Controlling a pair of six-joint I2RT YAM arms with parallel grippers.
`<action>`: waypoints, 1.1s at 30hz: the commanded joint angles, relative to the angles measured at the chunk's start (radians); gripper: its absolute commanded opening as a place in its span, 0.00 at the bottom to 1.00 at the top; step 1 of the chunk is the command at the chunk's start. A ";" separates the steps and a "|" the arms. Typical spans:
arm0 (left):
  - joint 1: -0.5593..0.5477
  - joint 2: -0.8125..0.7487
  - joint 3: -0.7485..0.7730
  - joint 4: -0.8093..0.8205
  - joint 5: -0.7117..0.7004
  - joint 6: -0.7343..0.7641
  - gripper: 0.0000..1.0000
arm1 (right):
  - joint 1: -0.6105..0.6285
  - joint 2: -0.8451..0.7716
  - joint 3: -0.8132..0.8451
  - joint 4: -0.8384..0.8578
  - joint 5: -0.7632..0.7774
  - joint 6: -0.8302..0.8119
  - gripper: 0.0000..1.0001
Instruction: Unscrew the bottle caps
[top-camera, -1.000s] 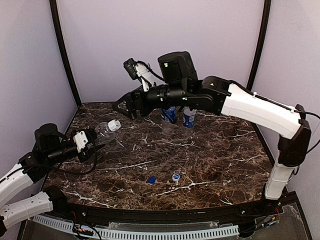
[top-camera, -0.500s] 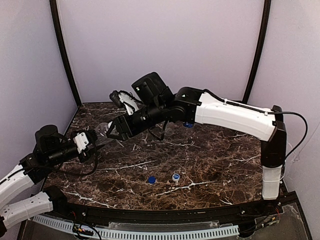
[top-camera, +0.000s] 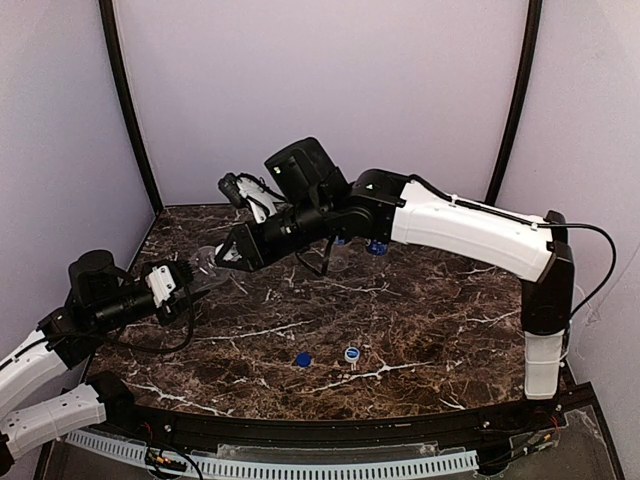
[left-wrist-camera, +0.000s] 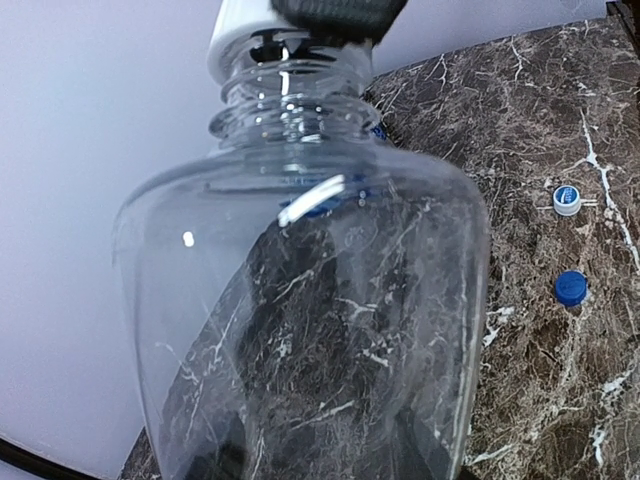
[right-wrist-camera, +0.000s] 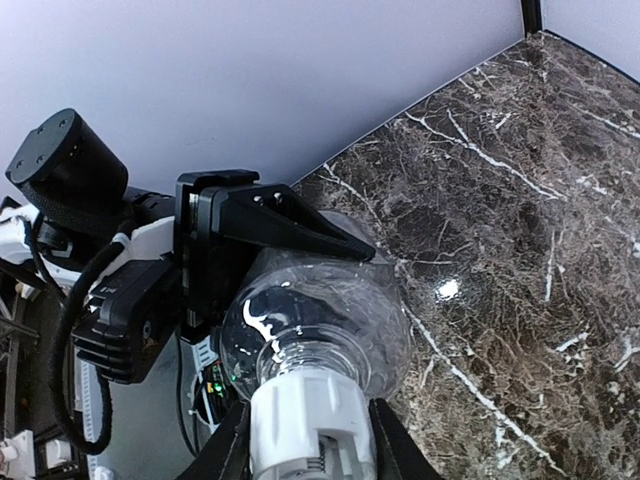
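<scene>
Near the surface's (top-camera: 420, 300) left edge, the left tool (top-camera: 186, 280) grips the plain bottle (left-wrist-camera: 310, 300) by its body, tilted. The right tool (top-camera: 229, 256) appears clamped on its white cap (right-wrist-camera: 305, 425), closed from both sides.

Left-rear of table (top-camera: 450, 330): held bottle (left-wrist-camera: 310, 300) lies tilted, neck toward the table's middle, with the left gripper (top-camera: 190, 276) around its body at the near-left end and the right gripper (top-camera: 224, 257) on its screwed-on cap (right-wrist-camera: 305, 425) at the far-right end. Front centre, on the table: left loose cap (top-camera: 302, 359) and right loose cap (top-camera: 352, 354) side by side, near but not touching, well apart from the held bottle. Rear centre: standing bottles (top-camera: 377, 247) behind the right arm, mostly hidden by it.
</scene>
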 joint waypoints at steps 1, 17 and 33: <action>-0.004 -0.008 0.002 -0.036 0.036 0.001 0.45 | 0.006 0.027 0.045 0.052 -0.023 -0.020 0.24; -0.004 -0.007 0.079 -0.468 0.403 0.113 0.38 | 0.252 -0.280 -0.502 0.279 0.199 -1.479 0.00; -0.004 -0.023 0.039 -0.473 0.289 0.145 0.38 | 0.289 -0.373 -0.787 0.904 0.637 -2.159 0.00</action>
